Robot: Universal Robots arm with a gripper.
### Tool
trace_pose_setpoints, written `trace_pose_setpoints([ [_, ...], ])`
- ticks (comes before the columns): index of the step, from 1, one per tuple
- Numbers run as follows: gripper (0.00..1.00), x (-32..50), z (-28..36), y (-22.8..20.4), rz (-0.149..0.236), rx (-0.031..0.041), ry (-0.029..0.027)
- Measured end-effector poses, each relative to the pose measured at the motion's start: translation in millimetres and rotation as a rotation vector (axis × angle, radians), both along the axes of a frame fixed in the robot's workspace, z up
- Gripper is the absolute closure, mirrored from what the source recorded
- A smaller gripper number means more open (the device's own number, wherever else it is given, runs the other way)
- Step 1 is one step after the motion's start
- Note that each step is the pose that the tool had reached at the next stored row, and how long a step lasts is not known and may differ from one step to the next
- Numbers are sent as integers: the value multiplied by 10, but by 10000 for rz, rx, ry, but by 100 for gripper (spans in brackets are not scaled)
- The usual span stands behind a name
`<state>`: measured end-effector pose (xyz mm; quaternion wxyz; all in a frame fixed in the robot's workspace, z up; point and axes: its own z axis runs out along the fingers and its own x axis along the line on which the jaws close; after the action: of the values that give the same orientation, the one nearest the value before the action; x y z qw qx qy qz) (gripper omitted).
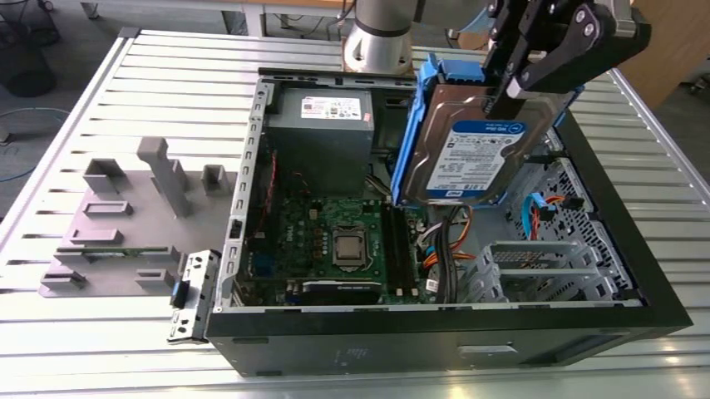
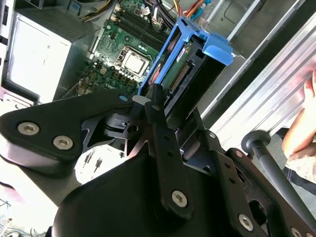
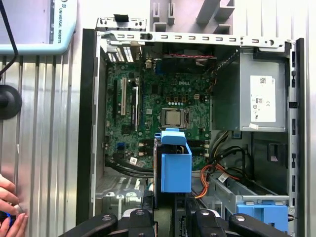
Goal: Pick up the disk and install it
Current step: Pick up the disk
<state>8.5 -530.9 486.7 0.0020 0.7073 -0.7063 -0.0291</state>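
While the disk [image 1: 477, 154] hangs clear above the open computer case [image 1: 621, 274], I judge the pickup finished and the install the step in hand. My gripper [image 1: 510, 100] is pinching the disk by its upper end, jaws pressed against its two flat faces. The disk hangs steeply tilted below the jaws, label face turned outward, blue rails along its edges. In the second wrist view the disk [image 2: 190, 64] juts straight out past my fingers [image 2: 157, 106], blue tab at its far end.

Taking the case's middle as the clock centre in the exterior view, the disk sits at about one o'clock. The grey power-supply box [image 1: 322, 125] is at eleven, the motherboard [image 1: 332, 241] at eight and the metal drive cage [image 1: 533, 258] at four. The disk touches none of them.

Seating it, as I judge it, calls for bringing the rails square to the bay's guides. It also means keeping clear of the orange and blue cables [image 1: 544, 208] just under the disk's lower edge. A person's hand [image 3: 9, 210] rests on the worktop [image 1: 66, 100] outside the case.
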Motion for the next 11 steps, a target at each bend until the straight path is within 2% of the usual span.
trace_pose_setpoints([
  [11, 65, 0, -13, -267, 0, 1, 0],
])
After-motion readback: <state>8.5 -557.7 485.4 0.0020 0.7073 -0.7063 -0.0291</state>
